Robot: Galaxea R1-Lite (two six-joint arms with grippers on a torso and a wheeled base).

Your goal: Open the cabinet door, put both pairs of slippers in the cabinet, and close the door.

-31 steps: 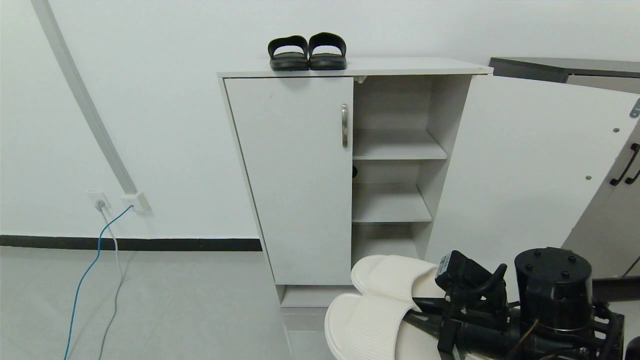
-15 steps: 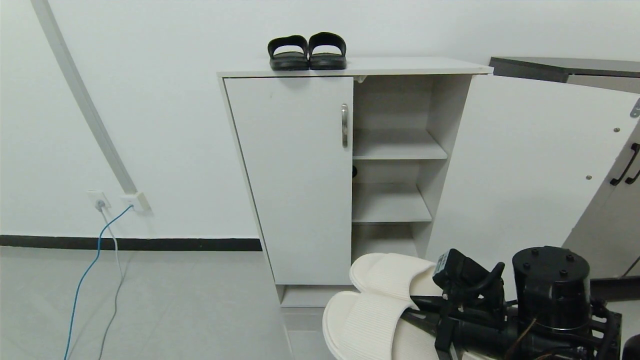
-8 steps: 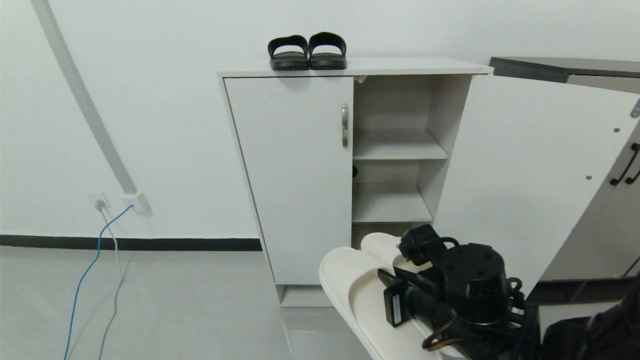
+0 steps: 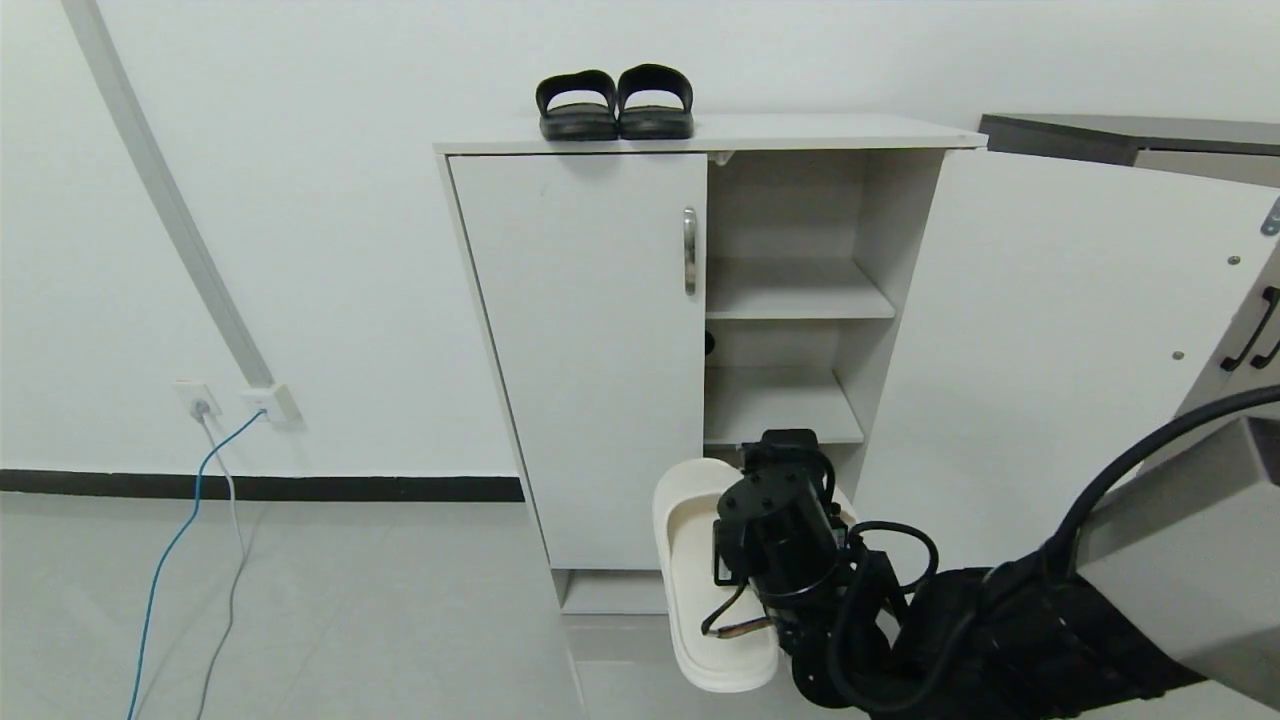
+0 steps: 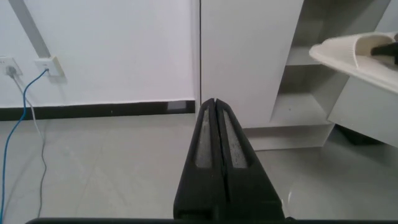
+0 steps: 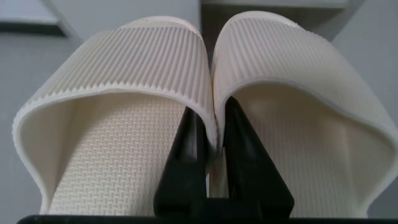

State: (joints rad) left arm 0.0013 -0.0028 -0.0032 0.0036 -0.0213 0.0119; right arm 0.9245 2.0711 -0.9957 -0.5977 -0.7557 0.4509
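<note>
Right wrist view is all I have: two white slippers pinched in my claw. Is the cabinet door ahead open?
Observer: Yes, the right door stands wide open; the left door is shut.
Operator: Where are my slippers against the shelves?
Observer: The white slippers hang in front of the open side, lower than the lower shelf.
Operator: And the other pair?
Observer: The black slippers sit on the cabinet top, above the shut door.
</note>
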